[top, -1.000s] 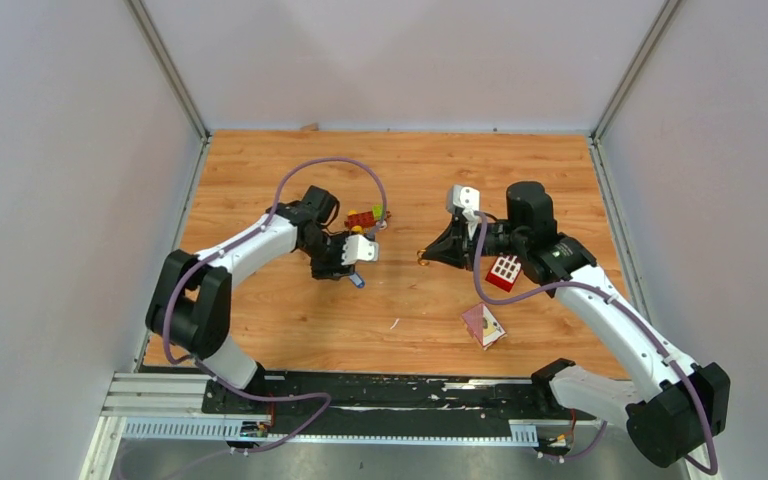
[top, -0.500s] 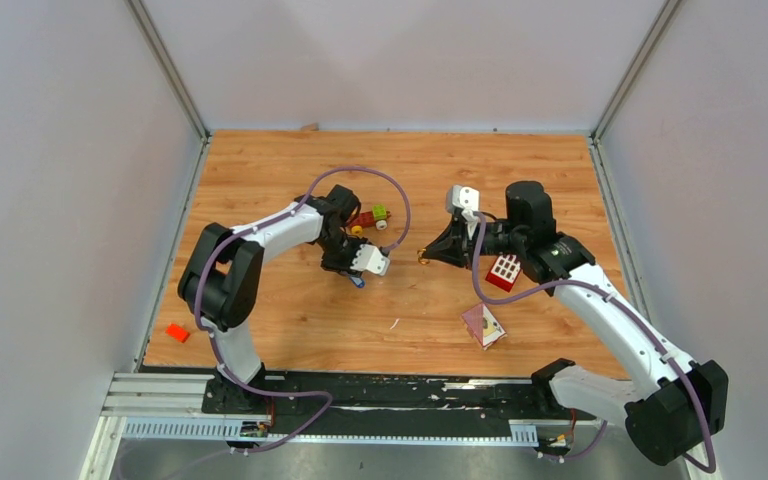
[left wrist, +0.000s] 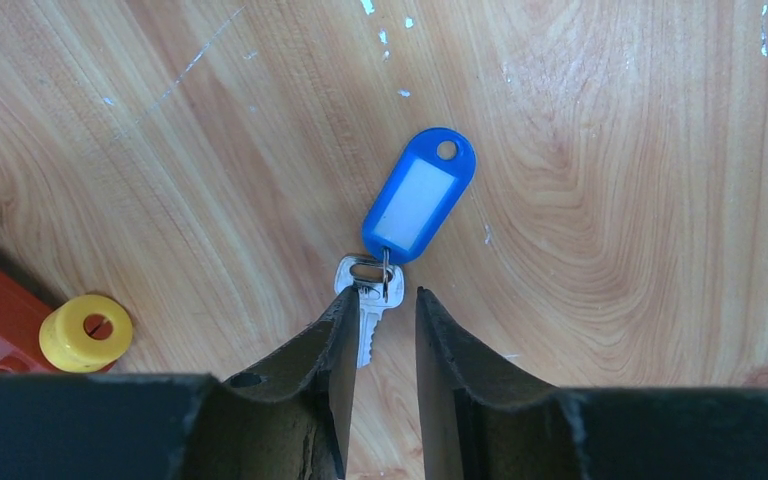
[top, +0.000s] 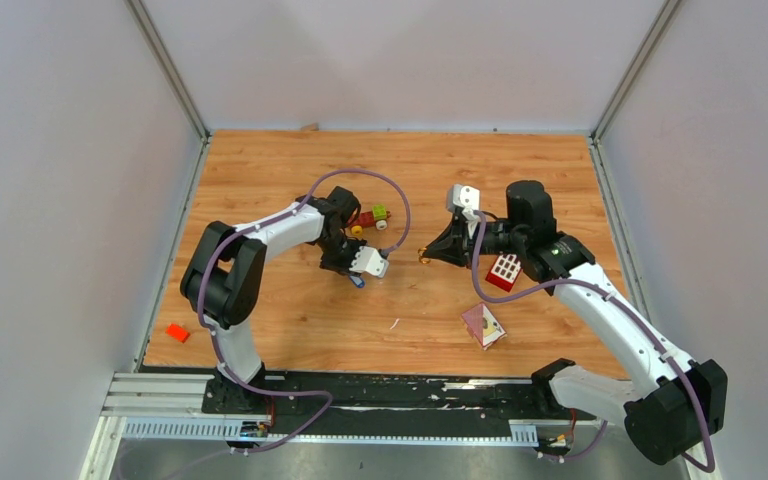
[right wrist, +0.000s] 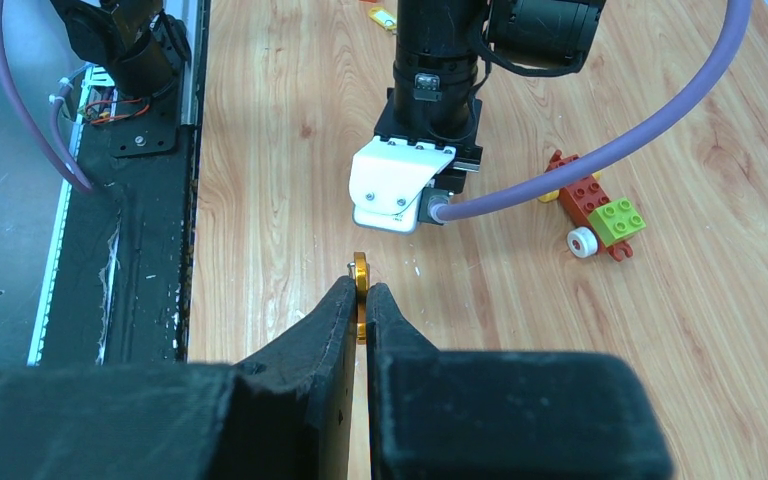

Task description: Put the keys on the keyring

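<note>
**Centre on the blade before you pinch**

**Top view.** Your left arm is folded at the elbow with the wrist tipped down. That puts the left claw (top: 356, 273) tip-first over the blue key (top: 359, 281), near the middle of the tabletop (top: 290, 330). The toy car (top: 368, 216) sits close by at the claw's 12 o'clock. Your right arm is stretched long and its right claw (top: 428, 253) points to 9 o'clock. It holds the keyring (top: 422, 257) off the wood, apart from the left claw and at its 3 o'clock.

**Left wrist.** The jaws are narrowly parted with bare wood showing between them, so nothing is gripped yet. The blue key (left wrist: 363, 275) lies flat with its head at 12 o'clock and its blade running toward 6. The blade shows in the gap, close beside the left-hand finger (left wrist: 320, 370). Its blue tag (left wrist: 418, 197) hangs off at 1 o'clock.

I judge you sit a little toward 3 o'clock of the blade. Shift toward 9 until the blade lies in the middle of the gap, then lower until the tips meet the wood. Pinch low on the blade and leave the head's hole free for the ring. Thin flat metal may skate out, so squeeze slowly.

**Right wrist.** The right claw (right wrist: 360, 293) is clenched on the keyring (right wrist: 360, 270), which stands edge-on out of the tips at 12 o'clock. Don't loosen that grip. A small yellow piece at the top edge (right wrist: 380, 16) may be the yellow-headed key, but I cannot tell.
</note>
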Tool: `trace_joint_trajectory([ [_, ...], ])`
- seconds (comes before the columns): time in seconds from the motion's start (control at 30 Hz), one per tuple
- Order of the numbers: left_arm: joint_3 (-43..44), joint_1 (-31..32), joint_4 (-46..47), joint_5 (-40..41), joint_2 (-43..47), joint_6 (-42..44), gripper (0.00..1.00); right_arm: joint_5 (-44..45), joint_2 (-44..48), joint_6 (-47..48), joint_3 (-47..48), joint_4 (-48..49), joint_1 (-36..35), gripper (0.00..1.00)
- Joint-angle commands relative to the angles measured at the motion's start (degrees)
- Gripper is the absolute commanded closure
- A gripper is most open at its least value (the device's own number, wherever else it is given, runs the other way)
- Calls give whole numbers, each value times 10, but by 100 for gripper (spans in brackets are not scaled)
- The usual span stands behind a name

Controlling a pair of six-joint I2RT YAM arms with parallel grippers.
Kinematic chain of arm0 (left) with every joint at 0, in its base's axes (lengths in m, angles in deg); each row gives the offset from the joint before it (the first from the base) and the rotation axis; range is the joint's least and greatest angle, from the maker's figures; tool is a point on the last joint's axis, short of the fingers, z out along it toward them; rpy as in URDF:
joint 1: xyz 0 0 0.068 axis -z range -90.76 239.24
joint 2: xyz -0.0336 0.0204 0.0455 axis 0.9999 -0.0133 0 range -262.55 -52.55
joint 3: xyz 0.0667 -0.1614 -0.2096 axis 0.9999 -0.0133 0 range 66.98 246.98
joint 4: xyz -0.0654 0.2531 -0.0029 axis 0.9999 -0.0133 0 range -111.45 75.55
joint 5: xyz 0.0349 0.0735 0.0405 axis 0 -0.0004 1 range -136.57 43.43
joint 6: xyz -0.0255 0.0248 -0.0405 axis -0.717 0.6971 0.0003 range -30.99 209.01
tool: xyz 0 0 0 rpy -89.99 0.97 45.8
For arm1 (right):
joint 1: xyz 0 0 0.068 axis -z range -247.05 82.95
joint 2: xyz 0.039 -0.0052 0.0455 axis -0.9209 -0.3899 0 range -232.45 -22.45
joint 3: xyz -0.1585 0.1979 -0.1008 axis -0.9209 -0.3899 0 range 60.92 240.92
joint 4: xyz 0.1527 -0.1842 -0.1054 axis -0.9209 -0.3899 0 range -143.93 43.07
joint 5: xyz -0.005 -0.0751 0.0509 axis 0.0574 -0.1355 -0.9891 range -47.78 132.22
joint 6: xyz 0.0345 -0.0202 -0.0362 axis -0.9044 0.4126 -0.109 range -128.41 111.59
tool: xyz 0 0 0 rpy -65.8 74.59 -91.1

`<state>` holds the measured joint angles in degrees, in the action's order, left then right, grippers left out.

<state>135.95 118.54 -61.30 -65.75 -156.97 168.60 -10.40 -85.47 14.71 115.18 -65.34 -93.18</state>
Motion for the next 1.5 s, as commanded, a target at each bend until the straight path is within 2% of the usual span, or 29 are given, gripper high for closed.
trace_joint_trajectory([
  [0.0, 18, 2, -1, -20, -4, 2, 66, -11, -1, 9, -3, 18, 4, 100],
  [0.3, 20, 2, 6, -29, -13, -5, 71, -13, 1, 8, -4, 18, 7, 100],
  [0.5, 23, 2, 6, -29, -18, -8, 77, -13, 1, 9, -4, 18, 7, 100],
  [0.87, 29, 0, 2, -33, 10, -39, 99, -16, 1, 6, -6, 23, 10, 100],
  [0.97, 27, -8, 4, -58, 31, -55, 100, -18, 2, 2, -7, 25, 10, 100],
  [1.1, 8, -27, 25, -108, 85, -96, 100, -14, 7, -12, -6, 33, 15, 100],
  [1.3, -73, -28, 127, -181, 230, -204, 100, -13, -2, -91, 1, 75, 22, 100],
  [1.47, -131, 20, 242, -151, 367, -306, 100, -56, -65, -147, 54, 68, 21, 100],
])
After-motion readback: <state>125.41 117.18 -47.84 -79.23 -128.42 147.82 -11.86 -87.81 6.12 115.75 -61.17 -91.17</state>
